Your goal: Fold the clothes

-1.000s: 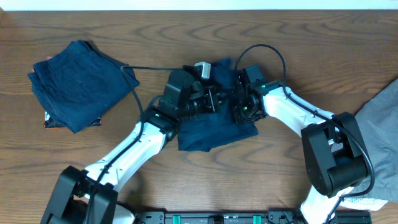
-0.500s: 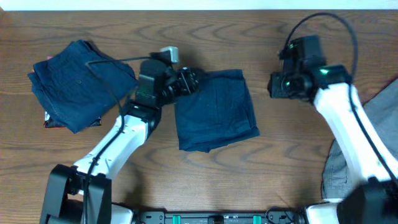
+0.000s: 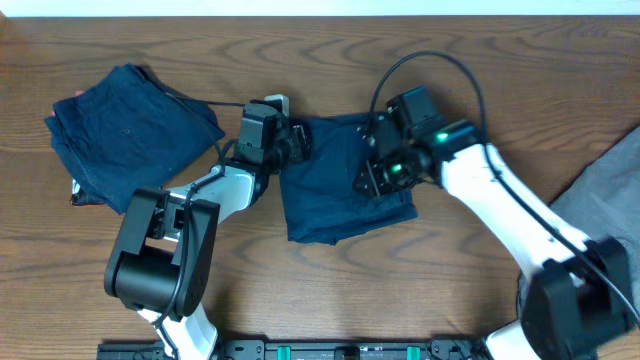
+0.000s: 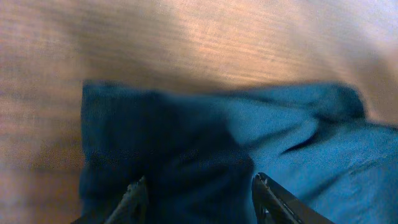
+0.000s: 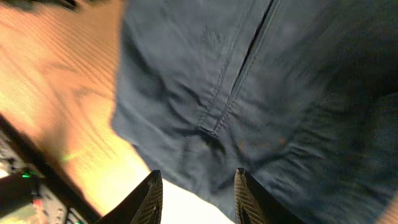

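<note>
The work surface is a wooden table (image 3: 400, 290) with dark brown, pronounced grain. A pale strip (image 3: 320, 7) borders its far edge. A black rail (image 3: 330, 350) runs along the near edge.

navy shorts (image 3: 328, 205): folded rectangle, flat, centre
navy bundle (image 3: 130, 135): folded stack, far left
grey garment (image 3: 615, 175): loose, right edge

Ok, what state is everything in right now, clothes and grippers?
Centre navy shorts: folded, lying flat.
Left navy bundle: folded, stacked, clear of both grippers.
Grey garment: loose, not folded, partly out of frame.
Left gripper: open, over the shorts' edge.
Right gripper: open, over the shorts.
</note>
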Robot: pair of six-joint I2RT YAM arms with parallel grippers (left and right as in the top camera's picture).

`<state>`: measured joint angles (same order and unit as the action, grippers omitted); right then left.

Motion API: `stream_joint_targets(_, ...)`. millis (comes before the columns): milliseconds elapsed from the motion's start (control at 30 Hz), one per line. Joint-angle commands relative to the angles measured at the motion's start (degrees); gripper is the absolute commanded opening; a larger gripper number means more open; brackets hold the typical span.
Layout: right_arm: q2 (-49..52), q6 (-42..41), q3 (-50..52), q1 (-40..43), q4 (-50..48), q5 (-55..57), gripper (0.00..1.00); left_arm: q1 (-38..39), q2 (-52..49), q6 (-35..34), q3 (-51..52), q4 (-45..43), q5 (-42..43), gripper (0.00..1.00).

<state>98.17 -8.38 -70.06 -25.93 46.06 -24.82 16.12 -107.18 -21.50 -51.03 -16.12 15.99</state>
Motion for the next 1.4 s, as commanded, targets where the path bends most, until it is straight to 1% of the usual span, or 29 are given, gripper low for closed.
stream_joint_targets(0,4.68,-1.86,2.80,-0.83,-0.48,2.51,0.32,-0.31,-0.72,2.32,-1.18,4.50,-0.83,0.55)
stream_joint_targets(67,7.56,-2.91,3.56,-0.57,-0.39,5.53,0.26,-0.31,-0.70,2.45,-1.18,9.07,-0.59,0.55)
stream_joint_targets(100,8.87,-4.20,3.80,-0.13,-0.42,7.89,0.25,-0.31,-0.68,2.43,-1.18,11.93,0.07,0.55)
stream_joint_targets(200,10.75,-8.37,3.85,1.75,-0.70,17.25,0.26,-0.31,-0.55,2.40,-1.18,20.11,3.15,0.44)
stream_joint_targets(300,10.36,-8.22,3.58,4.46,-3.61,27.52,0.27,-0.31,0.15,2.36,-1.18,28.65,8.81,0.42)
stream_joint_targets(333,10.27,-7.63,3.39,5.27,-5.14,30.14,0.30,-0.24,0.46,2.12,-1.18,30.77,10.99,0.39)
stream_joint_targets(367,10.10,-6.82,3.15,6.05,-6.91,32.26,0.35,-0.17,0.90,1.64,-1.18,32.70,13.60,0.37)
stream_joint_targets(400,10.03,-5.81,2.89,6.97,-9.49,34.07,0.43,-0.04,1.53,1.03,-1.18,34.93,16.63,0.37)
stream_joint_targets(433,10.03,-4.46,2.51,7.85,-12.09,34.47,0.47,0.13,2.21,0.81,-1.18,36.63,18.67,0.37)
stream_joint_targets(533,10.03,-0.61,1.03,9.60,-17.33,31.93,0.48,1.03,5.66,0.70,-1.18,41.77,22.21,0.39)
stream_joint_targets(600,10.03,-0.07,-0.90,10.25,-17.33,29.77,0.50,1.33,9.49,0.76,-1.18,43.10,22.16,0.45)
stream_joint_targets(667,9.94,-0.07,-2.78,10.34,-16.13,28.83,0.52,1.16,13.92,0.79,-1.20,41.88,21.68,0.54)
stream_joint_targets(700,9.62,-0.09,-3.67,10.32,-15.08,28.55,0.53,0.94,16.46,0.92,-1.20,40.15,20.33,0.62)
stream_joint_targets(733,9.11,-0.11,-4.46,10.14,-13.94,27.89,0.53,0.76,18.53,0.94,-1.20,38.27,18.10,0.79)
stream_joint_targets(767,8.46,-0.13,-4.98,10.03,-13.03,26.80,0.54,0.59,20.31,1.29,-1.20,36.13,15.02,0.99)
stream_joint_targets(800,7.41,-0.13,-5.35,9.77,-12.07,25.05,0.56,0.31,22.16,2.62,-1.20,33.03,10.99,0.98)
stream_joint_targets(867,5.49,-0.15,-5.38,9.40,-10.69,22.16,0.57,-0.11,23.45,4.76,-1.20,28.52,7.52,0.98)
stream_joint_targets(900,4.48,-0.15,-5.38,9.29,-9.60,20.37,0.58,-0.52,23.50,6.16,-1.20,25.24,6.80,0.98)
stream_joint_targets(1000,2.64,-0.35,-5.38,8.92,-6.80,16.96,0.59,-1.66,21.31,9.75,-1.20,19.65,6.84,0.98)
stream_joint_targets(1133,2.05,-1.49,-5.38,8.46,-2.97,16.02,0.62,-2.91,14.64,14.78,-1.31,15.26,6.88,0.98)
stream_joint_targets(1200,2.12,-1.62,-5.35,8.24,-1.49,15.52,0.63,-3.17,10.88,16.31,-1.92,14.75,7.76,0.98)
stream_joint_targets(1267,2.12,-1.95,-5.35,8.22,-0.61,15.21,0.65,-3.19,7.63,17.55,-2.82,14.69,10.82,0.98)
stream_joint_targets(1367,2.12,-2.12,-5.29,8.24,0.31,15.13,0.65,-3.19,3.52,18.51,-4.11,14.19,16.57,0.98)
